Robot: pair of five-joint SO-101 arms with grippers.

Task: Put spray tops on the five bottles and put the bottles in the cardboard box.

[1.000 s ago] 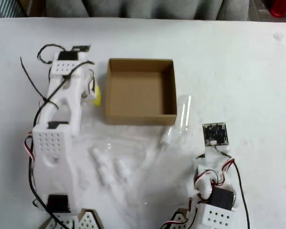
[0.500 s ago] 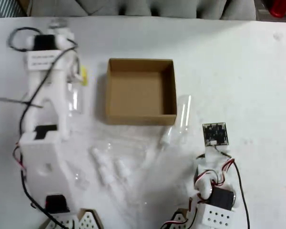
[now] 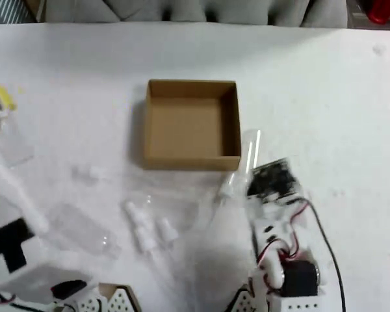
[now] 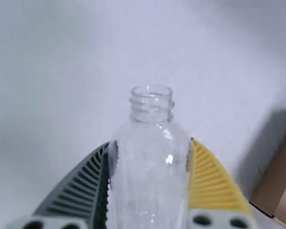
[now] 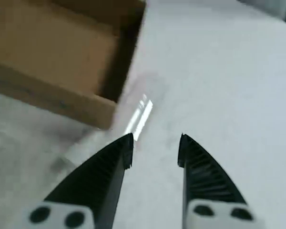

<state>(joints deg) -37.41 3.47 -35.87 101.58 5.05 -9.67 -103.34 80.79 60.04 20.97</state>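
Observation:
An empty cardboard box (image 3: pixel 191 158) stands open at the table's middle. My left gripper (image 4: pixel 151 145) is shut on a clear bottle (image 4: pixel 150 124) whose threaded neck is bare; in the high view this bottle (image 3: pixel 6 133) hangs at the far left edge. Just past the box's right front corner lies another clear bottle (image 3: pixel 246 159) with a spray top on it. My right gripper (image 5: pixel 155 140) is open just short of that bottle (image 5: pixel 139 118), nothing between its fingers. Loose white spray tops (image 3: pixel 142 226) lie in front of the box, and a clear bottle (image 3: pixel 84 227) lies to their left.
One more small spray top (image 3: pixel 88 172) sits left of the box. The right arm's wrist board (image 3: pixel 271 181) hangs over the table right of the box's front. The box corner (image 4: pixel 276 191) shows beside the left gripper. The far and right parts of the table are bare.
The left arm swung from beside the box out to the far left edge, carrying the clear bottle. The right arm swung left toward the bottle at the box's corner.

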